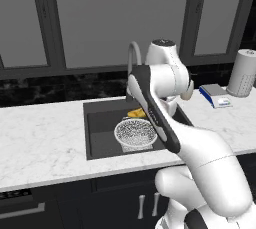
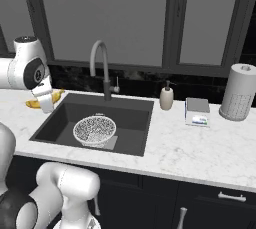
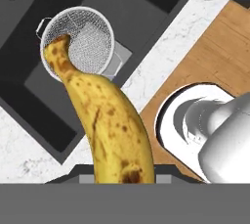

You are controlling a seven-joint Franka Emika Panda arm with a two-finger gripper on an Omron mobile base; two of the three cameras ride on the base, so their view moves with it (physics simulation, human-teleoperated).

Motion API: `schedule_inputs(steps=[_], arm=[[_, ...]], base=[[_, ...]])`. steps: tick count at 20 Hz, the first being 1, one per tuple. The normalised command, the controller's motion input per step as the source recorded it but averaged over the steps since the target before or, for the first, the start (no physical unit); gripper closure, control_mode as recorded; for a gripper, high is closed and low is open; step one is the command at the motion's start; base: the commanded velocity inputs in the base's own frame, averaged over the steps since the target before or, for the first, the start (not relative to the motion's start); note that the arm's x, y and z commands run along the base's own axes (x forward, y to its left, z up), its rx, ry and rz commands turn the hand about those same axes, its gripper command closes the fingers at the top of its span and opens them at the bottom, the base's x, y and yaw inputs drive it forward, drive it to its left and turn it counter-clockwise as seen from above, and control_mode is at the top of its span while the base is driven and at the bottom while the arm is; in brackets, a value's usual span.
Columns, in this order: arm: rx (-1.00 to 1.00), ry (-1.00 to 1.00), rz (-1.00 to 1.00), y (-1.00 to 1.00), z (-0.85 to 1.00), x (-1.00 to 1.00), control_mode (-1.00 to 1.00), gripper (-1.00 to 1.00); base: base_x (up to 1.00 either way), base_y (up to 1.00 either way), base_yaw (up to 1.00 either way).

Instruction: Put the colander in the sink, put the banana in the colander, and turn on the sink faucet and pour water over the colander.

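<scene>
A soap dispenser (image 2: 166, 97) stands on the marble tabletop (image 2: 200, 148) just right of the basin. Further right lies a scale (image 2: 198, 111), then a paper towel roll (image 2: 239, 92) standing upright. Dark windows (image 2: 110, 18) rise behind; wood floor (image 3: 215, 56) lies below.

White glossy arm (image 1: 200, 148), rounded bulbous links; dark grey joint bands; black stripe along forearm; dark cap on wrist

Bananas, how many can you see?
1. The banana is held up in the robot's jaws, high up near the front edge of the sink. None lie in the colander.
</scene>
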Motion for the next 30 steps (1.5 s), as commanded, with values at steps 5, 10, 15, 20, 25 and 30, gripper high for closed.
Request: schedule_inputs(steps=[5,10,15,20,25,30], arm=[[0.01,0.03,0.00,-1.00,0.00,-0.06,-1.00,1.00],[0.00,0.03,0.00,-1.00,0.00,0.00,-1.00,1.00],[0.11,0.01,0.11,-0.78,-0.01,0.36,-1.00,1.00],[0.21,0.03,0.26,-0.26,-0.13,0.75,-1.00,1.00],[0.21,0.05,0.32,0.02,-0.26,0.79,-1.00,1.00],[0.12,0.03,0.28,0.23,-0.37,0.61,-1.00,1.00]], base=[[0.00,0.00,0.00],[0.00,0.00,0.00],[0.00,0.00,0.00],[0.00,0.00,0.00],[0.00,0.00,0.00],[0.00,0.00,0.00]])
